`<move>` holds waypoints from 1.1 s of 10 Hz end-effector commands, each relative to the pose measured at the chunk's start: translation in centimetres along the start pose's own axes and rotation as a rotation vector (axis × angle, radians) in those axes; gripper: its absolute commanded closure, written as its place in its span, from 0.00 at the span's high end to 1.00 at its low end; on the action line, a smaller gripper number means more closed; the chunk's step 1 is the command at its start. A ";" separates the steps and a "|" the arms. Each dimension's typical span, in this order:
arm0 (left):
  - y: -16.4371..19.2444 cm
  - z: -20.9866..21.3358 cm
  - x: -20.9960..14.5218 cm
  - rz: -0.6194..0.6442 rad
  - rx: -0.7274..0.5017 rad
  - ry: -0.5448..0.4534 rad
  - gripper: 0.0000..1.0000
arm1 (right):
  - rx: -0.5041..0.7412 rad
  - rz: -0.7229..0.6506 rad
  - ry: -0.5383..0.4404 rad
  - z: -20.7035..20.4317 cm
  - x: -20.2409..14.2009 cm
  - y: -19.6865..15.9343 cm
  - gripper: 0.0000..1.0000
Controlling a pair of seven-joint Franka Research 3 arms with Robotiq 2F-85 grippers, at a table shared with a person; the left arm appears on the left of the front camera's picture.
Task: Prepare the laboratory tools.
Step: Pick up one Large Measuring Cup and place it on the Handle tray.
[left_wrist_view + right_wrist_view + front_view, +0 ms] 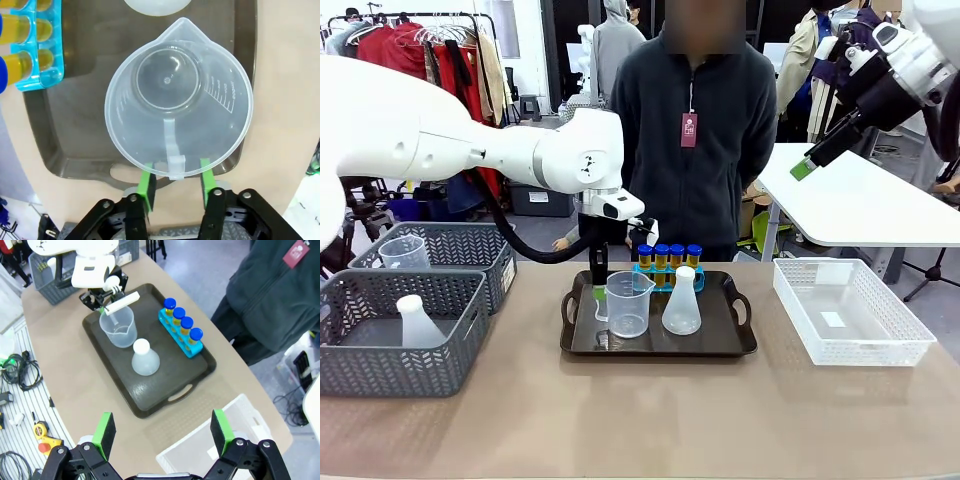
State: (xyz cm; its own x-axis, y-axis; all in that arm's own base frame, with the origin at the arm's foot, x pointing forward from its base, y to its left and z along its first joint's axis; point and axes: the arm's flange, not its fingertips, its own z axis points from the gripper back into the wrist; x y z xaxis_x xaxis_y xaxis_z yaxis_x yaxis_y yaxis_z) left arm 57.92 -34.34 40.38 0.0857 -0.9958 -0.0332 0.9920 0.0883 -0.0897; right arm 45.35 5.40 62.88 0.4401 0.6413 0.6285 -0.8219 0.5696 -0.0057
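On the dark tray [740,345] in the middle of the desk [650,420], the clear beaker [627,303] stands upright at the left, the white flask [681,302] just beside it on the right, and the rack of blue-capped tubes [669,262] along the far edge. The left hand [175,182] hangs over the tray's left rim, its green pads [147,184] parted on either side of the beaker's handle without pinching it, so the beaker looks freshly set down. The right hand [162,432] hovers high and spread wide, holding nothing, clear of the work. Another beaker [405,252] and flask [419,322] wait in the grey baskets [470,330] at the left.
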 end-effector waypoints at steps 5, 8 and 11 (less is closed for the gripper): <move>-1.4 3.8 -2.5 -0.035 0.065 -0.045 1.00 | 0.012 0.002 -0.015 0.1 0.0 0.0 1.00; -2.4 6.6 -4.1 -0.013 0.108 -0.084 1.00 | 0.012 0.002 -0.015 0.1 0.0 0.0 1.00; -3.1 8.9 -5.3 0.049 0.162 -0.081 1.00 | 0.012 0.002 -0.015 0.1 0.0 0.0 1.00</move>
State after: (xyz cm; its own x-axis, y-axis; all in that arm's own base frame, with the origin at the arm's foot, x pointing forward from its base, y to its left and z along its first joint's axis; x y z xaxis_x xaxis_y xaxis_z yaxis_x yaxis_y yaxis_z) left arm 56.25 -30.73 50.04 0.1157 -0.9922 0.0464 0.9921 0.1177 0.0426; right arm 45.35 5.41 62.88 0.4401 0.6414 0.6284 -0.8219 0.5696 -0.0057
